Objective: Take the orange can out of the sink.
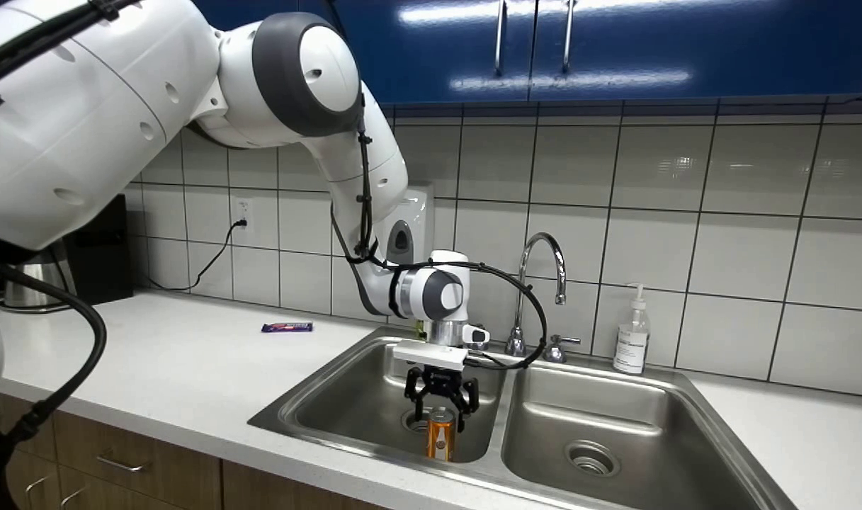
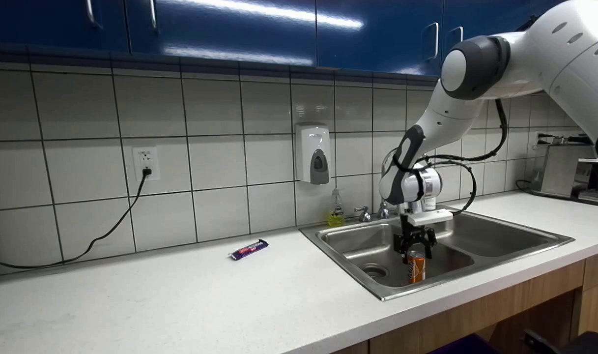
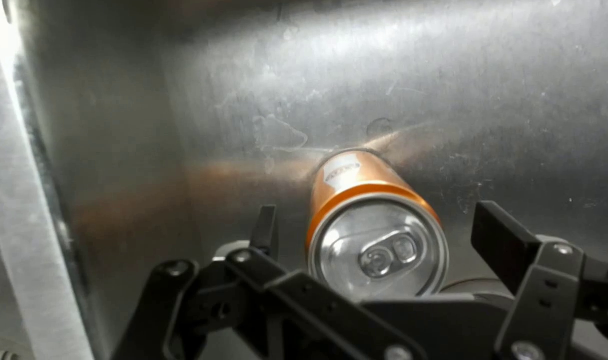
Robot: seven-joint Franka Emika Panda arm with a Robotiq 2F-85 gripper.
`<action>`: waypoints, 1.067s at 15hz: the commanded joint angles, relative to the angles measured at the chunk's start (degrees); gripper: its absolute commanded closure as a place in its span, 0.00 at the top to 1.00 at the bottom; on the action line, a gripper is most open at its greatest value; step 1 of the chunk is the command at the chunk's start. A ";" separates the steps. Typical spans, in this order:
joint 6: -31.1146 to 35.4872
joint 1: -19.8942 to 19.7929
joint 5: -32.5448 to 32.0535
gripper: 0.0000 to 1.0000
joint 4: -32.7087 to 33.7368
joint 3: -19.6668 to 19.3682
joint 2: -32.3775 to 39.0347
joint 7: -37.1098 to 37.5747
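The orange can (image 3: 377,230) carries a white patch with reddish marks on its side and has a silvery top, and the sink (image 1: 500,432) is of a silvery grey steel colour. The gripper (image 1: 440,421) is black, while the arm (image 1: 346,159) is white with dark grey at the joints. The wall tiles (image 2: 215,157) are off-white with a grid of dark lines, the upper cabinets (image 1: 650,46) are deep blue with whitish streaks of light, the countertop (image 2: 181,295) is white, the lower cabinets (image 1: 168,453) are wood-brown, and the wrapper (image 2: 249,250) is purple with red and pale marks.
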 commanded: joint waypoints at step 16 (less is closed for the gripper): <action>-3.16 -0.09 -0.10 0.38 -0.60 0.44 -4.40 -0.74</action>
